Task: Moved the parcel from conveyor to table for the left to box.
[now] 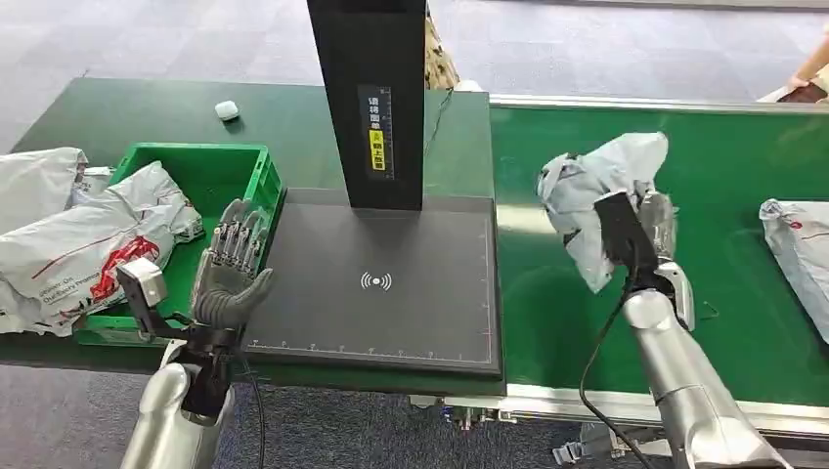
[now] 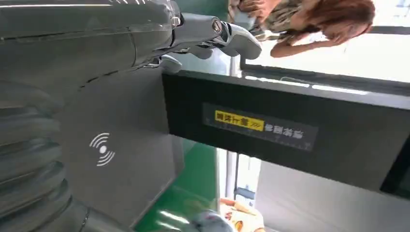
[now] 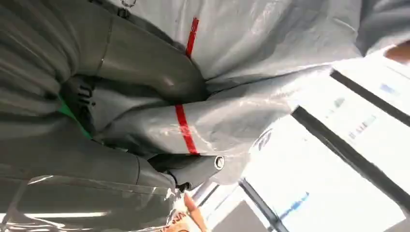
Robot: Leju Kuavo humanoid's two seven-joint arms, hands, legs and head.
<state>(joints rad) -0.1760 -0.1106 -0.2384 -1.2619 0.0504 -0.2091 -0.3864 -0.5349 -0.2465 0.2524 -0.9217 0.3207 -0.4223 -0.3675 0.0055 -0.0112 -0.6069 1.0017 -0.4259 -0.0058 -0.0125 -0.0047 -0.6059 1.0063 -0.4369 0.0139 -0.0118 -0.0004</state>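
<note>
My right hand [image 1: 653, 227] grips a crumpled grey plastic parcel [image 1: 598, 191] and holds it up above the green conveyor belt [image 1: 723, 166], just right of the black scanner pad [image 1: 381, 283]. In the right wrist view the same parcel [image 3: 251, 82], grey with a red stripe, is wrapped by my fingers [image 3: 145, 67]. My left hand [image 1: 231, 274] is open with fingers spread upward at the pad's left edge, beside the green crate [image 1: 249, 161]. The left wrist view shows my left hand [image 2: 212, 34] near the pad [image 2: 111, 140], holding nothing.
The green crate holds several grey and white parcels [image 1: 78, 234], some spilling over its left side. A black scanner post [image 1: 376, 98] rises behind the pad. Another parcel [image 1: 802, 254] lies on the belt at the far right. A small white object [image 1: 227, 109] sits on the table behind the crate.
</note>
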